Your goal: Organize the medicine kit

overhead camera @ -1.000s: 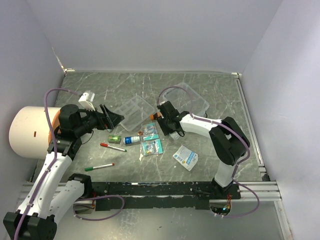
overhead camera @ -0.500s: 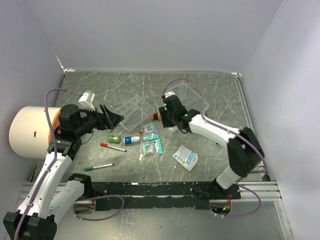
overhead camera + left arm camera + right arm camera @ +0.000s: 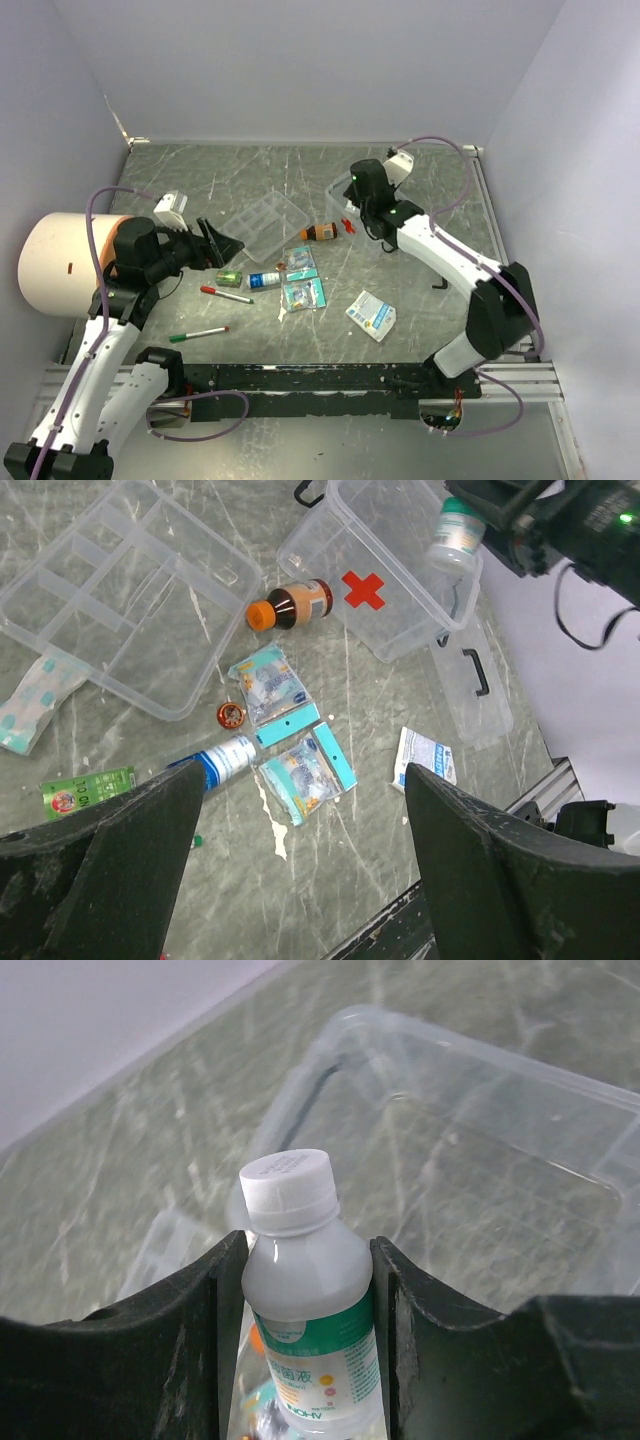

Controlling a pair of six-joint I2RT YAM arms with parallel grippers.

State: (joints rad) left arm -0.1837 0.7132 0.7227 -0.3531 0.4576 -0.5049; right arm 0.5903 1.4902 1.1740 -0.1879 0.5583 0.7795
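My right gripper [image 3: 308, 1260] is shut on a white bottle [image 3: 305, 1300] with a green label and white cap. It holds the bottle upright above the clear kit box [image 3: 480, 1150]. In the top view that gripper [image 3: 362, 190] is at the box's [image 3: 385, 205] left rim. The left wrist view shows the bottle [image 3: 455, 535] over the red-cross box [image 3: 380, 590]. My left gripper [image 3: 222, 243] is open and empty above the table, left of the clear compartment tray [image 3: 262, 222].
A brown bottle with an orange cap [image 3: 320, 232], sachets [image 3: 303, 292], a blue-white tube [image 3: 263, 280], a green packet [image 3: 229, 277], a red pen [image 3: 226, 294], a green pen [image 3: 198, 334] and a white-blue packet [image 3: 371, 314] lie on the table. A white cylinder [image 3: 60, 265] stands at the left.
My right gripper has risen and moved back and to the right with the white bottle, from beside the sachets to over the kit box. The left arm shifted slightly.
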